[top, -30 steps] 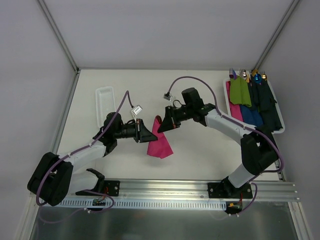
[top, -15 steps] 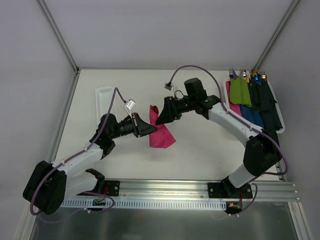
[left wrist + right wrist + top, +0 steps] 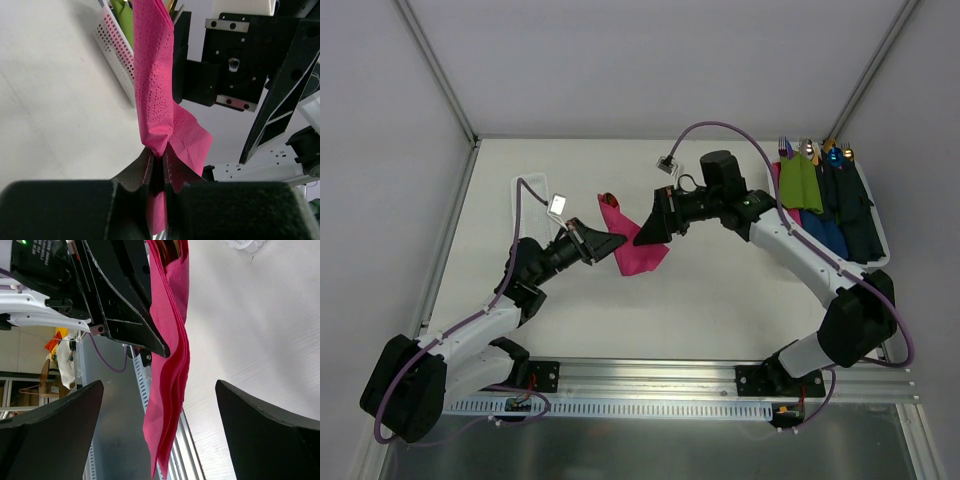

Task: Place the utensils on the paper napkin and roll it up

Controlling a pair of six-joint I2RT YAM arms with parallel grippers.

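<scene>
We note the left gripper (image 3: 159, 167) clamped on the paper napkin (image 3: 155, 85); sheet runs toward 12 o'clock from its jaws. The right gripper (image 3: 160, 385) gapes wide, napkin between its jaws, touching neither.

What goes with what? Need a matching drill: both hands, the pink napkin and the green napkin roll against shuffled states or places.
Column one:
1. left hand
2. right hand
3. pink napkin
4. green napkin roll

Column two:
a. open, one finger on each side of the napkin
b. lying in the white tray at the far right
c. shut on the napkin
d. folded in layers, pinched by one hand

Pairs: 1-c, 2-a, 3-d, 4-b
</scene>
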